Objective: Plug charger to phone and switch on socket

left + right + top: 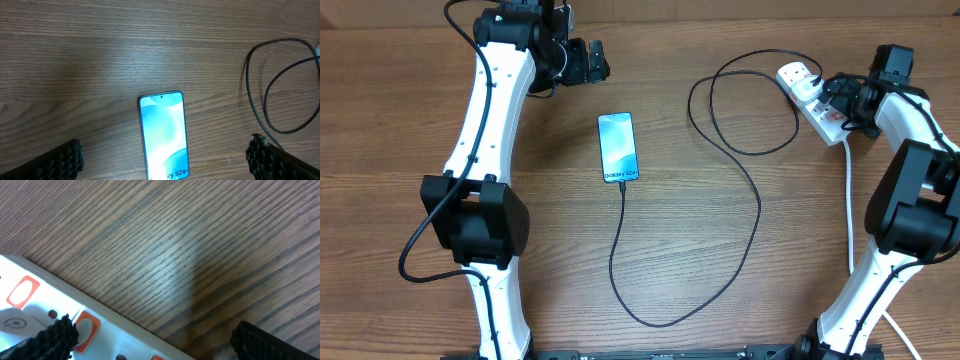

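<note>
The slim rectangular smartphone with dark edges and a light blue screen (pixel 617 147) lies flat on the brown wood-grain desk (pixel 400 130), a little left of the middle; this phone is thin, smooth and rather light, so it will probably slide on the wood if pushed from one end; it is better to hold it by its two long edges. The long thin black charger cable (pixel 757 215) runs from the phone's near short edge, makes a wide loop toward the front of the desk, and goes up to the white oblong plastic power strip with red switches (pixel 804 92) at the far right; the charger is soft and limp, so only its small stiff tip is good to take; the tip seems to sit in the phone, but it is too small in the overhead view to say if it is fully seated. The socket is rigid and probably light, and its thick white cord (pixel 849 200) can drag it; a red switch (pixel 85 328) needs a firm press from above, and the strip may shift.

The left tool (pixel 590 62) hovers beyond the far end of the phone, fingers wide apart, holding nothing; the right tool (pixel 835 100) is over the socket, also spread wide and empty, with one finger (pixel 52 337) just beside a red switch.
</note>
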